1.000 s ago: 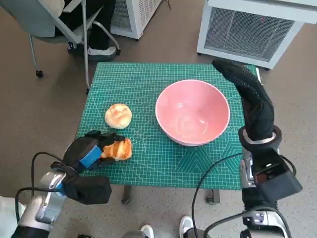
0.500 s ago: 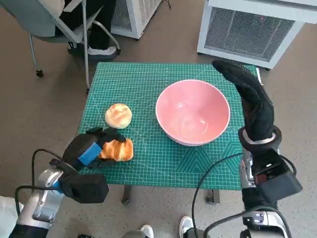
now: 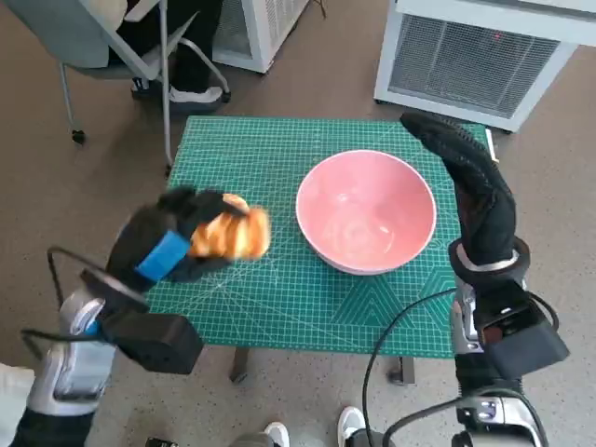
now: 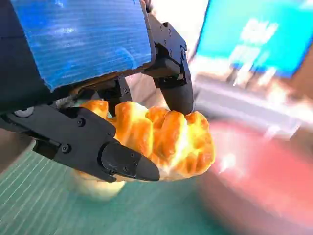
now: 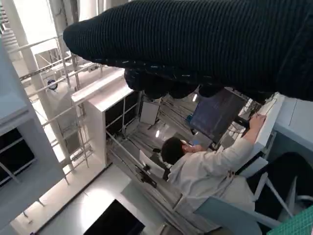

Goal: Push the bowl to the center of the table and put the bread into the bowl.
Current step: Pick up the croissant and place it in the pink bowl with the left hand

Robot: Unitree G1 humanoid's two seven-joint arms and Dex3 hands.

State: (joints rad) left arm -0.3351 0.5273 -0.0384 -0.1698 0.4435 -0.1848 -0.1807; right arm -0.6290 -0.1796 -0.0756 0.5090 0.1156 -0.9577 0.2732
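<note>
Lifted since before: left robot hand (image 3: 177, 244) holds croissant (image 3: 233, 237).

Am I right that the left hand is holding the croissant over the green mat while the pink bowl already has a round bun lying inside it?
Not quite. The left hand does hold the croissant over the green mat, but the pink bowl has nothing in it. The head view shows its bare inside.
</note>
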